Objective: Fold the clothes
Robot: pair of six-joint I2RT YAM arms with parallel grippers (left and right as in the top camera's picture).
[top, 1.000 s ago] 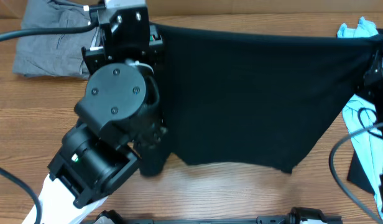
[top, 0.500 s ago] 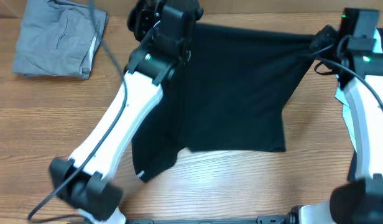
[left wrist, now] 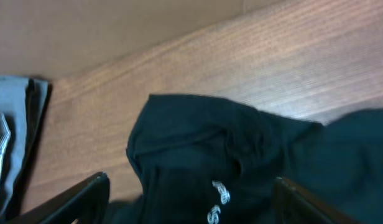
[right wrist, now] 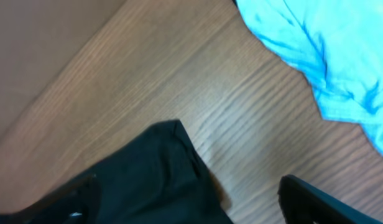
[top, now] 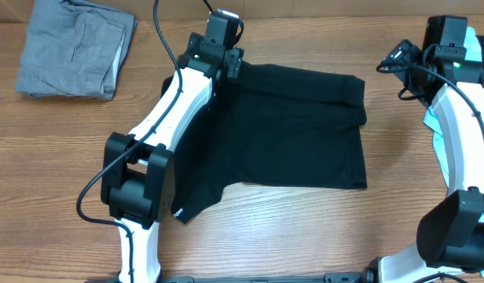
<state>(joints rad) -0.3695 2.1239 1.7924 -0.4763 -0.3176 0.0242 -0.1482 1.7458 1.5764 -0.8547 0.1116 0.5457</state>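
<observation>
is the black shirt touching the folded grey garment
No, the black shirt lies apart from the grey garment, with a strip of bare table between them in the overhead view.

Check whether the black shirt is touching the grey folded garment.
Apart. The overhead view shows bare table between the black shirt and the grey folded garment; the left wrist view shows the same gap.

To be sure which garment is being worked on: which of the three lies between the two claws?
The black shirt, spread in the middle. The grey garment lies folded far left; the light blue shirt is bunched at the right edge.
</observation>
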